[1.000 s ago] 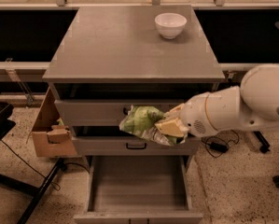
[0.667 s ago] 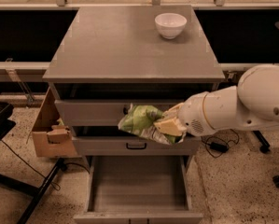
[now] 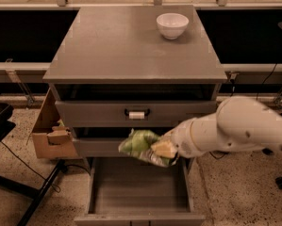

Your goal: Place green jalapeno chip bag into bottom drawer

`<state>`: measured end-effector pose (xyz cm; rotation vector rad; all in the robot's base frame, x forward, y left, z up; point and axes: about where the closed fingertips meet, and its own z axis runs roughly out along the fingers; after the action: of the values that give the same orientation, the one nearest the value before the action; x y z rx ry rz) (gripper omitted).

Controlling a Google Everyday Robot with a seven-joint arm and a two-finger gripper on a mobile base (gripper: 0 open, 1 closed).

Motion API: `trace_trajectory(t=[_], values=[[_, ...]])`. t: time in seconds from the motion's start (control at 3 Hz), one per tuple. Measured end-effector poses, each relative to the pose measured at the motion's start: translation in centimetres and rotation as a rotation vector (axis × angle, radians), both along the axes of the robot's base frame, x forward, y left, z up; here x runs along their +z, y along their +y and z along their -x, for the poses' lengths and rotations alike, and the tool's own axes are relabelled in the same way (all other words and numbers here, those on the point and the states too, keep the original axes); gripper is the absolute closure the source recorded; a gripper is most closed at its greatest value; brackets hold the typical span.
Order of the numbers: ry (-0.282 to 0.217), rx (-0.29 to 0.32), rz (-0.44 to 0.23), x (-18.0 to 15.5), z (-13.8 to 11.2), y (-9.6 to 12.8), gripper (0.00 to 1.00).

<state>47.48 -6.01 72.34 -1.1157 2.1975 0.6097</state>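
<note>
A cardboard box (image 3: 51, 135) leans against the cabinet's left side. On the grey worktop (image 3: 126, 46), a white bowl (image 3: 172, 25) sits at the back right. The crinkly green bag (image 3: 139, 144), with pale yellowish print, hangs in front of the middle drawer (image 3: 95, 147), above the open bottom drawer (image 3: 140, 189). The gripper (image 3: 160, 149) reaches in from the right, fingers pinching the bag's right end. The white arm (image 3: 239, 131) covers the cabinet's lower right corner.
</note>
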Motion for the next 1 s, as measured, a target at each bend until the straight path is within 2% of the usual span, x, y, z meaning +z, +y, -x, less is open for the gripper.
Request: trace_trajectory(t=[0.33, 0.67, 1.0], values=[[0.164, -0.068, -0.009, -10.7, 1.1, -1.6, 1.0], [0.285, -0.133, -0.015, -19.3, 1.3, -2.8, 1.0], [0.387, -0.194, -0.027, -26.4, 1.5, -3.1, 1.0]])
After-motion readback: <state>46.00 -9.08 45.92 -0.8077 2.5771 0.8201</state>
